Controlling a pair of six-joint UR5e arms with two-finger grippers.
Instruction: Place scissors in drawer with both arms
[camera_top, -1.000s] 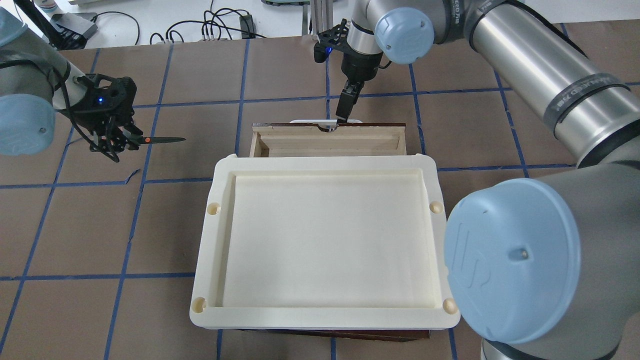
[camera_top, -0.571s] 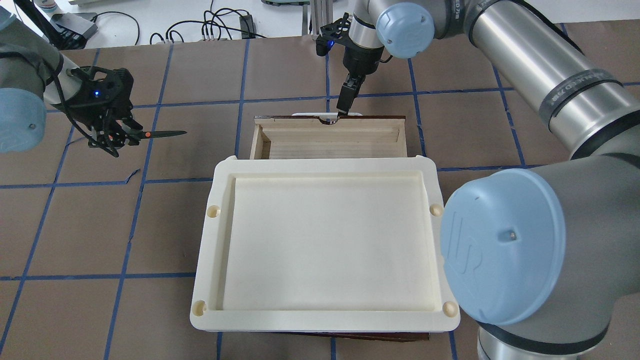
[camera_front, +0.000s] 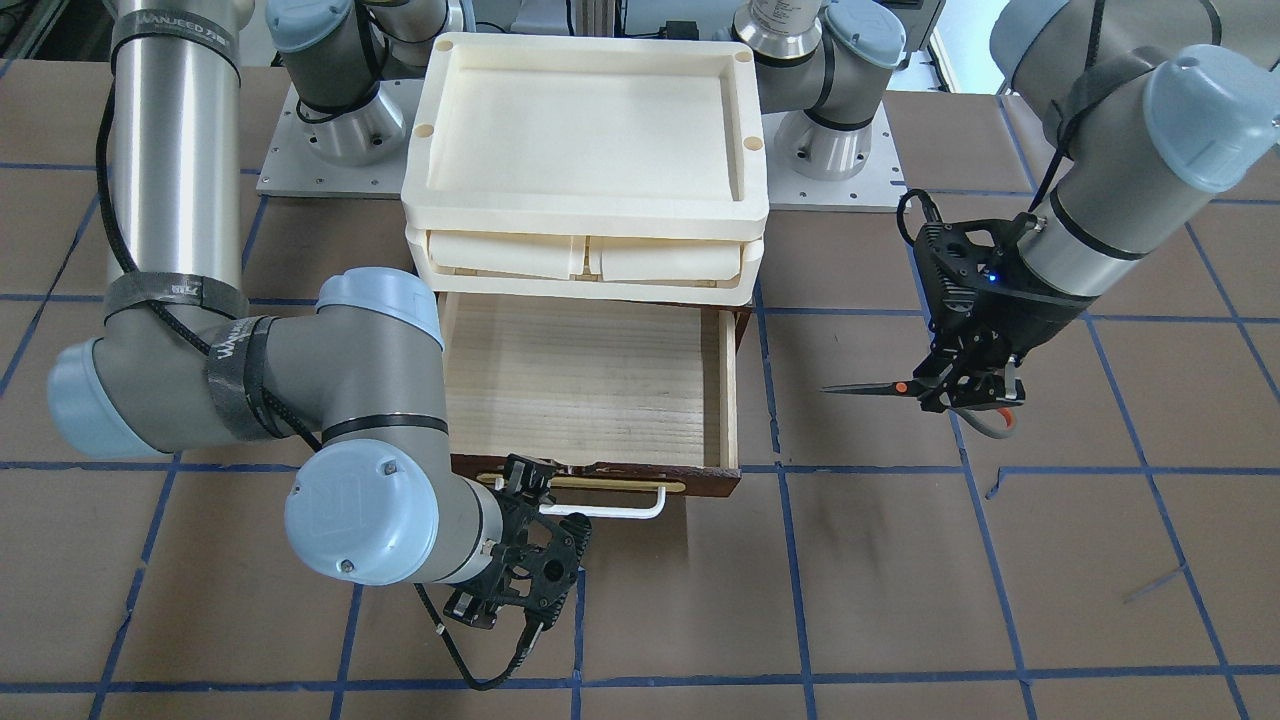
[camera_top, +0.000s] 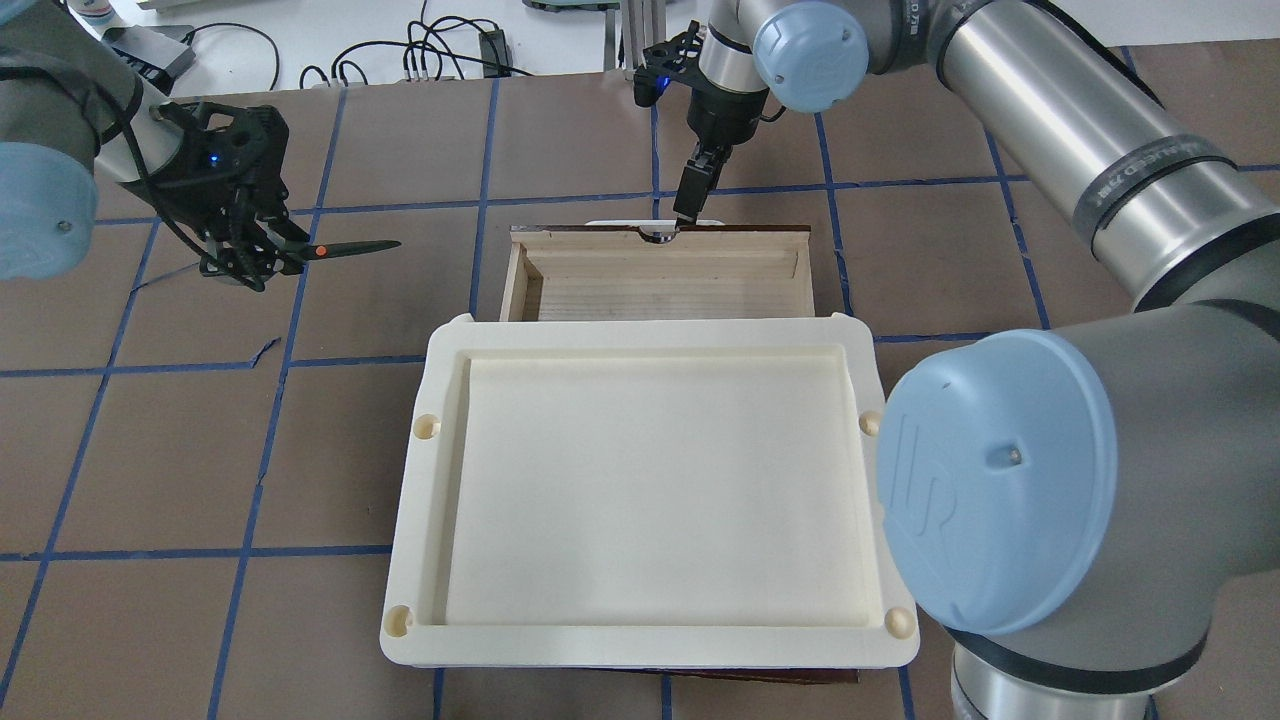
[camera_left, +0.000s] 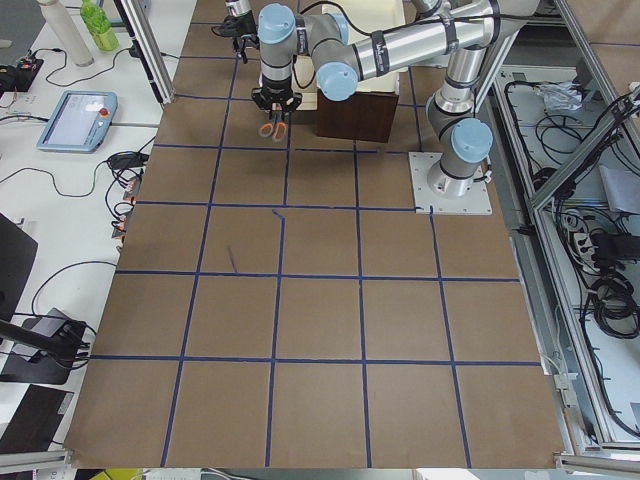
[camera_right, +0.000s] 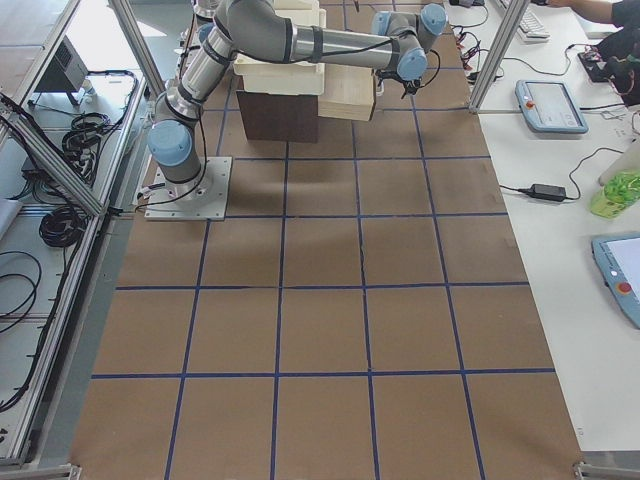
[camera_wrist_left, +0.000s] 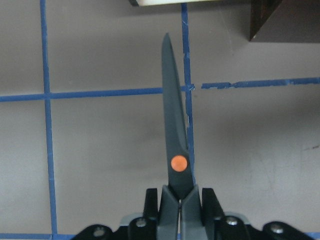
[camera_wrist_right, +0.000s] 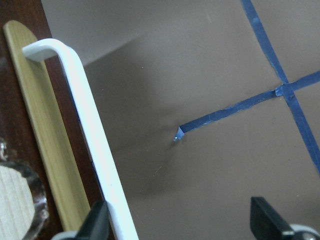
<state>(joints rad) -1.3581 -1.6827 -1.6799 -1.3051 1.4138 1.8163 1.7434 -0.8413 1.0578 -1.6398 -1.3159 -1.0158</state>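
The scissors hang in the air left of the drawer, blades level and pointing toward it. My left gripper is shut on their handles; the wrist view shows the dark blades and orange pivot dot over the brown table. The dark wooden drawer is pulled out, its pale inside bare. My right gripper is at the drawer's white bar handle. In the right wrist view its fingers stand wide apart, the handle just inside one finger.
A cream plastic tray unit sits on top of the drawer cabinet and covers the drawer's rear part from above. The brown table is marked with blue tape lines. Cables lie beyond the table's far edge.
The drawer has slid farther out with my right gripper at its handle. My left gripper has carried the scissors up and toward the drawer.
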